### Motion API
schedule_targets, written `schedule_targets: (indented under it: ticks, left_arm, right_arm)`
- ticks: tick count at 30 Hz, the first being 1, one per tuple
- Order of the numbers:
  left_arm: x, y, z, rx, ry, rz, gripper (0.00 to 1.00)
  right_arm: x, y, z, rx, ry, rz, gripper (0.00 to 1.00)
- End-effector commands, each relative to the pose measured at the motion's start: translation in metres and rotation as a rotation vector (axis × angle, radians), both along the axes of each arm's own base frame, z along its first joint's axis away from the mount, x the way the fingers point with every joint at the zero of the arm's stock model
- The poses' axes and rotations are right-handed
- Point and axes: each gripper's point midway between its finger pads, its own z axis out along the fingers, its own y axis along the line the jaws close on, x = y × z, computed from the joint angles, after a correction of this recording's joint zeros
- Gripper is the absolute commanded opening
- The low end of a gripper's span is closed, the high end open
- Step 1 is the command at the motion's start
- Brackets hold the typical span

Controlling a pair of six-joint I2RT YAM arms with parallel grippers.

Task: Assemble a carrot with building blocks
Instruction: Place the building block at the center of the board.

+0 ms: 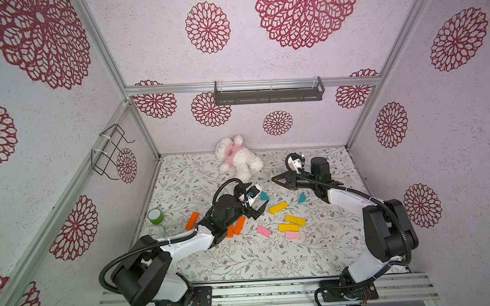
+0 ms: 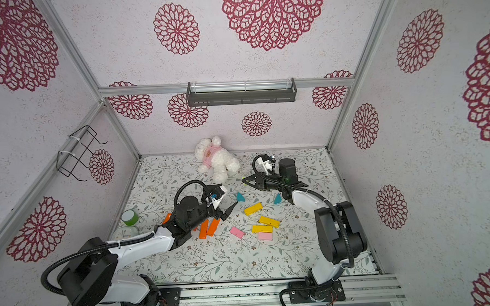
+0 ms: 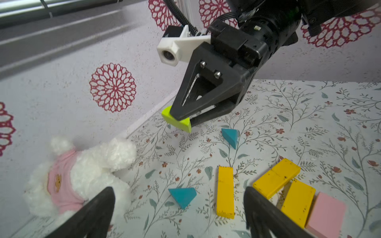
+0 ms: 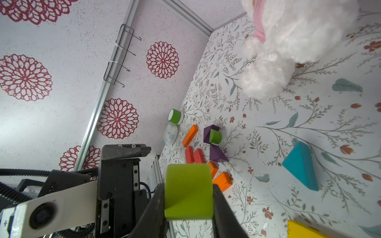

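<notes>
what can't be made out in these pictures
- Purple triangles: hidden under the left arm in both top views.
- Lime block in the right gripper: only a speck in both top views.
- Yellow block: cut off by the edge in the right wrist view.

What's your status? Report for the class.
Right gripper shut on lime block, above table. Left gripper open, empty, near teal triangle. Bear close, not touching.

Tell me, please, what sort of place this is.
Probably a robot test cell, not a home: aluminium frame, wallpapered panels, and a floral-covered table strewn with building blocks.
</notes>
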Motion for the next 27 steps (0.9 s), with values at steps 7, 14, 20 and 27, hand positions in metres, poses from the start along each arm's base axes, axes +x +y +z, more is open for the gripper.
schedule_targets:
  ticks: [7, 14, 20, 27]
  left_arm:
    - [0.000, -0.037, 0.047, -0.080, -0.115, -0.158, 0.87]
    - [-0.010, -0.057, 0.036, -0.086, -0.073, -0.223, 0.86]
    - [-0.014, -0.063, 0.023, -0.046, -0.046, -0.241, 0.86]
    - [-0.008, -0.066, 0.017, -0.029, -0.044, -0.236, 0.83]
  right_arm:
    - [-0.031, 0.000, 0.026, 0.023, -0.068, 0.064, 0.30]
    - [-0.039, 0.007, 0.026, 0.030, -0.066, 0.086, 0.30]
    - [-0.039, 0.008, 0.031, 0.036, -0.074, 0.097, 0.30]
    - [-0.045, 0.011, 0.025, 0.037, -0.058, 0.119, 0.30]
